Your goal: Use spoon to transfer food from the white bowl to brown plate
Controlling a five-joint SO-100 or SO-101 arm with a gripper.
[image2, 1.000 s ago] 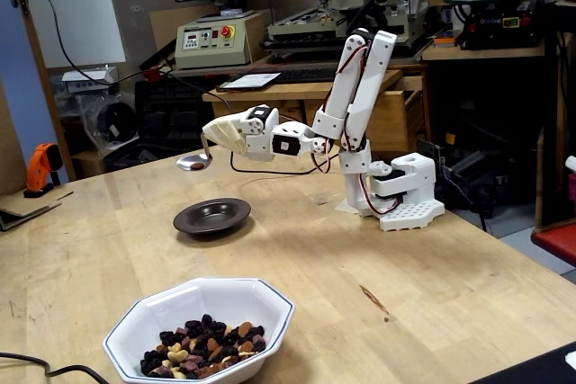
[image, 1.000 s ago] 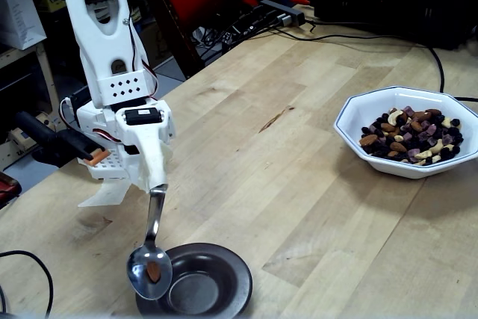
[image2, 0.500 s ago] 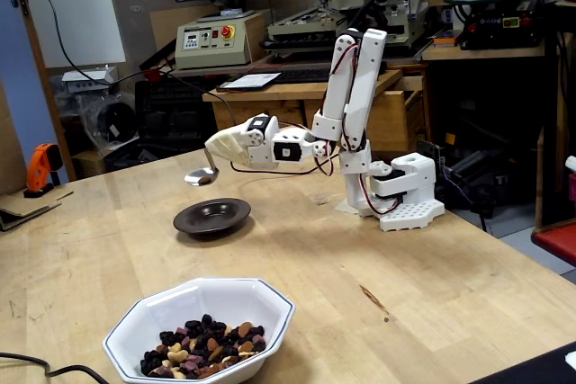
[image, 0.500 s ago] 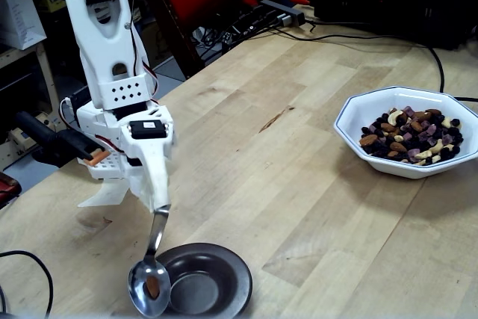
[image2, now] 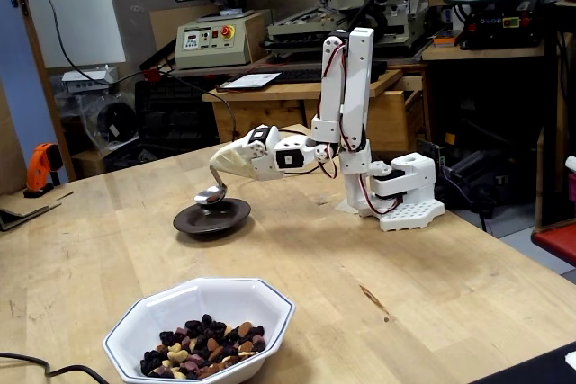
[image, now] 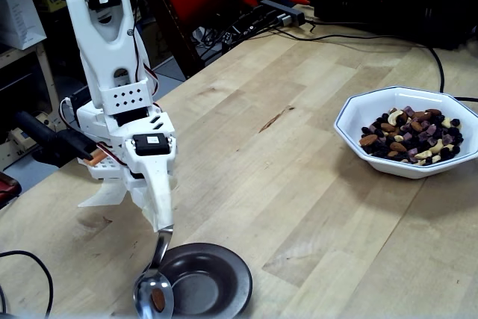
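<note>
Fingers (image: 158,222) clamp shiny spoon (image: 153,296) over round brown plate (image: 216,282).

No readable text, label, brand or number in either fixed view.

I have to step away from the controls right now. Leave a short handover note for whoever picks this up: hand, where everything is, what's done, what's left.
Hand: shut on the spoon, held bowl-down over the near-left rim of the brown plate.
Spoon: carries one brown nut, not yet tipped out; in the other fixed view it sits low over the plate.
Plate: looks empty so far.
White bowl: apart from the plate on the wooden table, its pile of mixed nuts and dried fruit untouched by the spoon now.
Done: one scoop carried across.
Left: tip the nut onto the plate, then return to the bowl for more.
</note>
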